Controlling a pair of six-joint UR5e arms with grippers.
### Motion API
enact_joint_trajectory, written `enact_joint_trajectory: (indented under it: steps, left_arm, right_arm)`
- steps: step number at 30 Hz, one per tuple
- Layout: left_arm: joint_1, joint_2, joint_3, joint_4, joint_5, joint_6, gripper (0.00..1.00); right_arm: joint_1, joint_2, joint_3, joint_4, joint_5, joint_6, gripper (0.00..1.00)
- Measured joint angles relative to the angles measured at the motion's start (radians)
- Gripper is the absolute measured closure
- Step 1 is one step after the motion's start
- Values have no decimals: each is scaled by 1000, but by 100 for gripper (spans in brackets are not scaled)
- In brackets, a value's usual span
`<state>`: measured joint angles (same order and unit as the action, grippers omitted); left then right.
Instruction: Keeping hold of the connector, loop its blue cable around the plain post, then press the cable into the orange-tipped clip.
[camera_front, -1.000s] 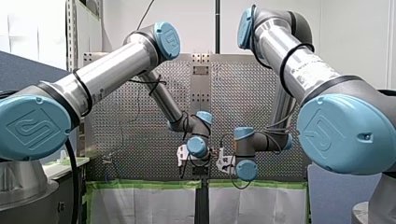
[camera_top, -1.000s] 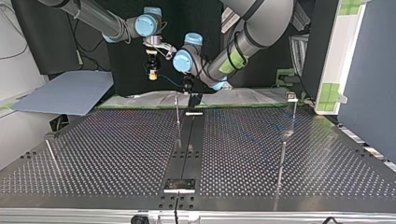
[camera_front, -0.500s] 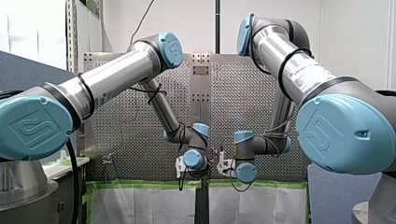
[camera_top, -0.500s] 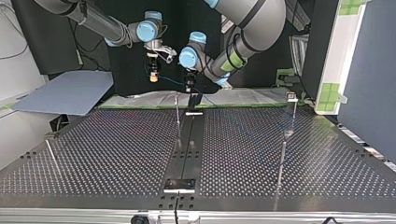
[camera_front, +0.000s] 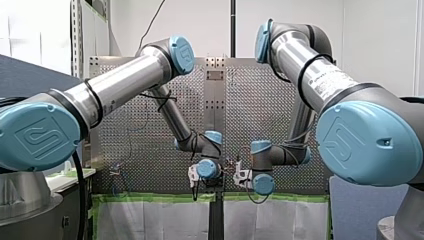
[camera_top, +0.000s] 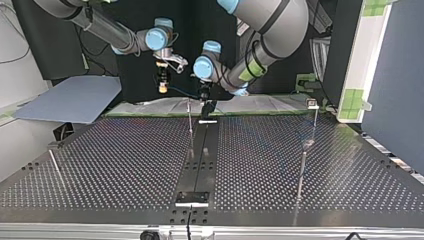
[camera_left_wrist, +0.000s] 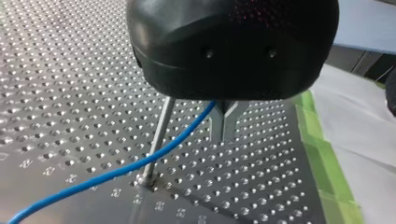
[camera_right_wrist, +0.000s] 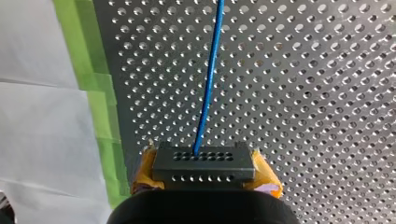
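Note:
In the right wrist view my right gripper (camera_right_wrist: 204, 169) is shut on a black connector (camera_right_wrist: 204, 161), yellow pads (camera_right_wrist: 267, 181) at its sides. The blue cable (camera_right_wrist: 208, 88) runs from the connector out over the perforated plate. In the left wrist view my left gripper (camera_left_wrist: 224, 123) has its metal fingers shut on the blue cable (camera_left_wrist: 140, 164), which passes close beside a plain metal post (camera_left_wrist: 159, 137). In the top view both grippers hang at the table's far edge: my right gripper (camera_top: 162, 86) at the left, my left gripper (camera_top: 204, 96) just above the post (camera_top: 190, 120).
Green tape (camera_right_wrist: 100, 93) and white paper (camera_right_wrist: 42, 116) border the plate's edge. In the top view another thin rod (camera_top: 302, 170) stands at the right, one (camera_top: 55, 165) stands at the left, and a black strip (camera_top: 200, 160) runs down the table's (camera_top: 125, 160) middle.
Both wrists have come lower toward the table's edge. In the top view my left gripper shifted slightly right and down toward the post; my right gripper dropped a little with the connector.

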<state>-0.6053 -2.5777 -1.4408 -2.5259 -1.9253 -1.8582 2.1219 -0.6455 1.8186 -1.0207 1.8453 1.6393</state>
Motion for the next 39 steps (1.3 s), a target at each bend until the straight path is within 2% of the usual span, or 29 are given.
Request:
enact_joint_trajectory:
  steps: [8,12,17,24,29,33,39]
  left_arm:
    - [14,-2,23,-4,27,-5,98]
    - [20,-21,46,-24,35,-4,98]
    - [24,-49,75,-48,20,-5,98]
    - [44,-55,124,-67,36,-56,98]
    - [53,-55,159,-85,42,-68,98]
    - [61,-55,184,-104,42,-69,98]
    - [72,-55,199,-123,42,-65,98]
  right_arm:
    - [-19,5,-25,0,-2,-5,100]
    - [-30,6,-34,0,-3,-5,100]
    - [-43,7,-41,0,-9,-7,100]
    - [-58,8,-53,-1,-26,-8,100]
    - [-67,9,-70,2,-48,-9,100]
    - [-72,10,-93,21,-65,-10,100]
    - [-78,11,-135,75,-75,-11,100]
